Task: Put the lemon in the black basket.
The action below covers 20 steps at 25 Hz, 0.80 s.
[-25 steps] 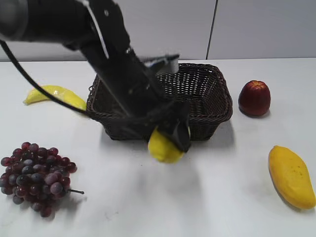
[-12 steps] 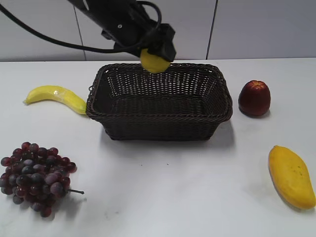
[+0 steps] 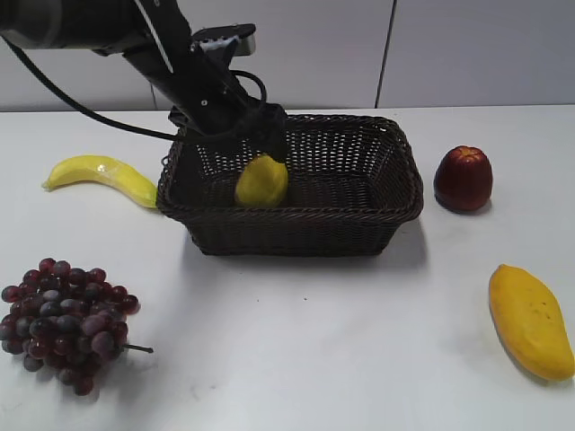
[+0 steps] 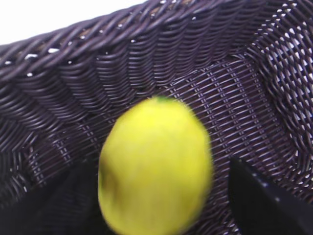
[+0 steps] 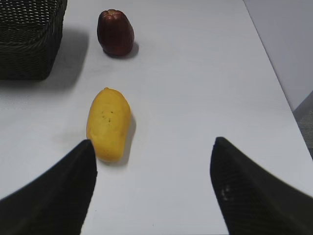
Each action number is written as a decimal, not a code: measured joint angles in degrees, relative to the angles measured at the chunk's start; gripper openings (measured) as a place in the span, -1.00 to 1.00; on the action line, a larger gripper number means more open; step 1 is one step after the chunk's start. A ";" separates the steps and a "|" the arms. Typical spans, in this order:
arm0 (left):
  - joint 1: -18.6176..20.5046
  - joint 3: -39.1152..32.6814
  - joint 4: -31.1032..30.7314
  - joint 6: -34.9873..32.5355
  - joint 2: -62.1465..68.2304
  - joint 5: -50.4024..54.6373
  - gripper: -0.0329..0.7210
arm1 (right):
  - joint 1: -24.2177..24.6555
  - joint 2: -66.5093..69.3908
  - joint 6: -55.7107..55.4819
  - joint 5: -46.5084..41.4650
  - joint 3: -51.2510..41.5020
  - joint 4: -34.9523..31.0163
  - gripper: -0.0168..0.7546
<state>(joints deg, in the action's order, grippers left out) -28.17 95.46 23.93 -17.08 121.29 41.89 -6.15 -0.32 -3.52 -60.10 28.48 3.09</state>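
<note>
Exterior view, left to right: your left gripper [image 3: 262, 148] has its fingers spread beside the lemon [image 3: 261, 180], which sits low inside the black basket [image 3: 359, 211]. Expect it to roll if dropped unevenly. Your right gripper [image 5: 152, 188] hangs wide apart, empty.

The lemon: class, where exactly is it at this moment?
In the exterior view the lemon is inside the black basket, just left of its centre, just below the left gripper. The banana lies outside, further left.
</note>
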 joint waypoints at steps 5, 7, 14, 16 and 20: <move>0.26 0.00 -0.72 0.00 -2.27 4.13 0.84 | 0.00 0.00 0.00 0.00 0.00 0.00 0.57; 0.43 0.11 -2.13 0.00 -4.42 7.34 0.83 | 0.00 0.00 0.00 0.00 0.00 0.00 0.57; 4.44 0.91 -5.44 0.81 -14.88 17.33 0.77 | 0.00 0.00 0.00 0.00 0.00 0.00 0.57; 7.89 1.09 -5.83 1.52 -16.76 19.33 0.76 | 0.00 0.00 0.00 0.00 0.00 0.00 0.57; 16.62 1.09 -6.59 2.80 -18.22 26.07 0.67 | 0.00 0.00 0.00 0.00 0.00 0.00 0.57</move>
<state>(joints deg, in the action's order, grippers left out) -11.55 96.55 17.34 -14.28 103.07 67.96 -6.15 -0.32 -3.52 -60.10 28.48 3.09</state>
